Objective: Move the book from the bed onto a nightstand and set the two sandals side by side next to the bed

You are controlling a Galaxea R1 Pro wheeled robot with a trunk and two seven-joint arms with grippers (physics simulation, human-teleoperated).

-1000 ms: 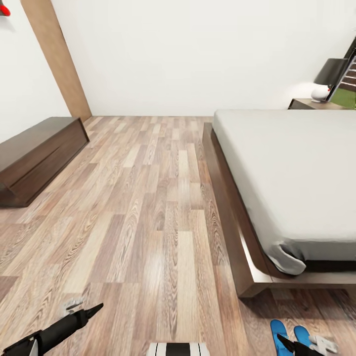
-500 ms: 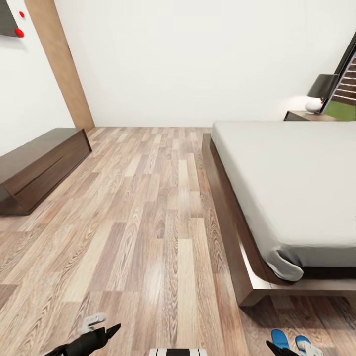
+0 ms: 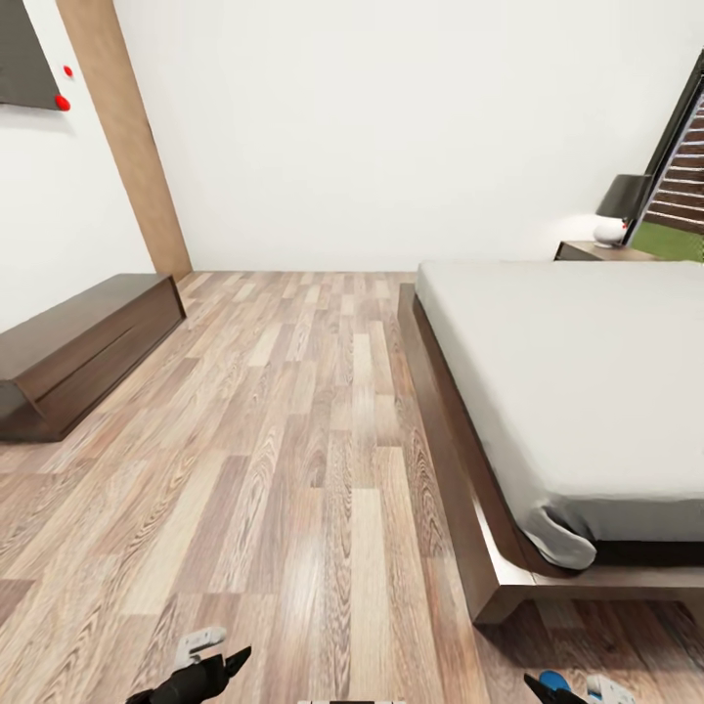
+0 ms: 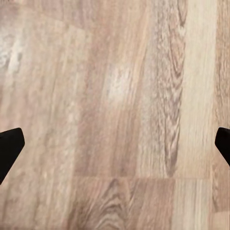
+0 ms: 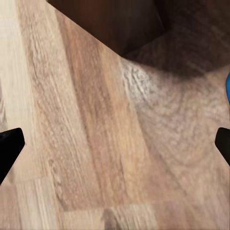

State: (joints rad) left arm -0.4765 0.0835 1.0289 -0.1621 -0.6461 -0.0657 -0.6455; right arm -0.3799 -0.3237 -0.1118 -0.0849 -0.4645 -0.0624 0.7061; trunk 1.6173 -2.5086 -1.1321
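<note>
Wood-plank floor (image 3: 293, 440) runs through the white-walled bedroom in the head view, which has tilted upward over the last second, so the bed (image 3: 577, 391) sits lower in frame and the blue sandals (image 3: 553, 681) slip to the bottom edge, just off the bed's near corner. A nightstand (image 3: 592, 251) stands beyond the bed's far edge; no book is visible on the mattress.

From the left wrist, the left end effector (image 4: 115, 146) hangs spread wide over bare floor, gripping nothing.

From the right wrist, the right end effector (image 5: 115, 143) is likewise spread and empty, near the bed frame's corner. I judge the robot is scanning for the book.
</note>
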